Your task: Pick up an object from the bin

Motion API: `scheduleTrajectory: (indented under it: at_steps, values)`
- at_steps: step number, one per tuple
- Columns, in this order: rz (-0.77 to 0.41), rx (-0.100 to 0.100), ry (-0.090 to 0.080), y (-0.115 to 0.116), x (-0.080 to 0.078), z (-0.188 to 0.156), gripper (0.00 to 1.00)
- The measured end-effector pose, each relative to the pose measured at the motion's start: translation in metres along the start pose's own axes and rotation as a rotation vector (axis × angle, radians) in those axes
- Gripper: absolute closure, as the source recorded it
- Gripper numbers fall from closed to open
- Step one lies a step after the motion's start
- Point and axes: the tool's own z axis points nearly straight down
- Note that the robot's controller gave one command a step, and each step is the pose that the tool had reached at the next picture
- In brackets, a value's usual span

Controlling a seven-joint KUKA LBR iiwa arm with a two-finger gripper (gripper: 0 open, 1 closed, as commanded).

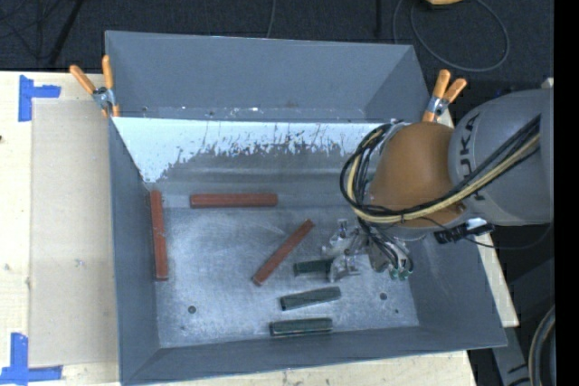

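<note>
Looking down through the camera view, we see the gripper [345, 259] low over the right half of the grey metal bin [208, 289]. It hangs below the orange cover [412, 169] on the wrist, and a loop of cables [355, 185] curls round that cover. We cannot tell whether the gripper is spread or pressed together, because its metal parts are hard to separate from the floor beneath. We see nothing clearly pinched in it.

Nearest to it is a short dark bar [310, 267], lying flat and almost level across the view. Its right end is just beside the gripper; whether the two touch we cannot say. Just left of that bar, a slanted red-brown bar [283, 252] runs from lower left to upper right. Its upper end comes close to the gripper's left side, which makes it the closest neighbour there.

Nearer the front wall lie two more dark pieces. The middle dark bar [310, 297] is slightly tilted, and the front dark bar [300, 328] lies level, close to the front wall. They are apart from each other and from the gripper.

Well apart to the left, a level red-brown bar [233, 201] lies near the back slope, and a left red-brown bar [159, 233] lies along the left wall, running front to back.
</note>
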Motion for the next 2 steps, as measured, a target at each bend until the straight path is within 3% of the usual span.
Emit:
scheduleTrajectory:
  at_steps: [1,2]
  values:
    - [-0.001,0.000,0.000,0.000,0.000,0.000,1.00]
    - [-0.307,-0.006,0.023,0.002,-0.019,-0.149,1.00]
